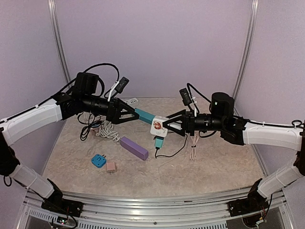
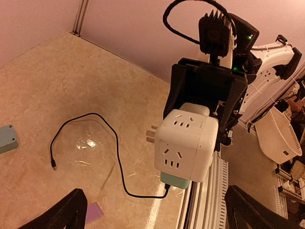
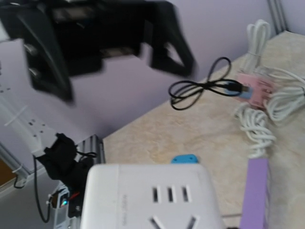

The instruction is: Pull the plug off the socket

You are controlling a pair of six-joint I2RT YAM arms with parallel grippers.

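Grippers numbered two. The left gripper (image 1: pixel 128 113) stood with its jaws fully apart and nothing between them, as the left wrist view showed. Below and to the left of these jaws, on the table (image 1: pixel 214 176), lay one coiled white cable (image 1: pixel 108 132), one pink block (image 3: pixel 255 88) with one looped black lead (image 3: pixel 205 88), one blue adapter (image 1: pixel 98 161) and one pink adapter (image 1: pixel 111 167). One purple bar (image 1: pixel 133 148) lay below the left fingertips. One white power strip (image 1: pixel 131 101) lay behind them, at the far table edge.

One teal bar (image 1: pixel 144 116) appeared directly ahead of the left fingertips, in line with the cube. It rested on the table.

One white cube socket (image 2: pixel 186 143) hung off the table between the two grippers, just ahead of the open left jaws. Two metal prongs (image 2: pixel 150 135) projected from its face toward the back of the table. One teal plug (image 2: pixel 174 180) sat inserted in the cube's underside, with one black cable (image 2: pixel 95 129) trailing from it down to the table.

The right gripper (image 1: pixel 167 125) had its jaws partly closed, clamped on the cube's far side. One thin white cord (image 1: pixel 193 151) hung below the right jaws.
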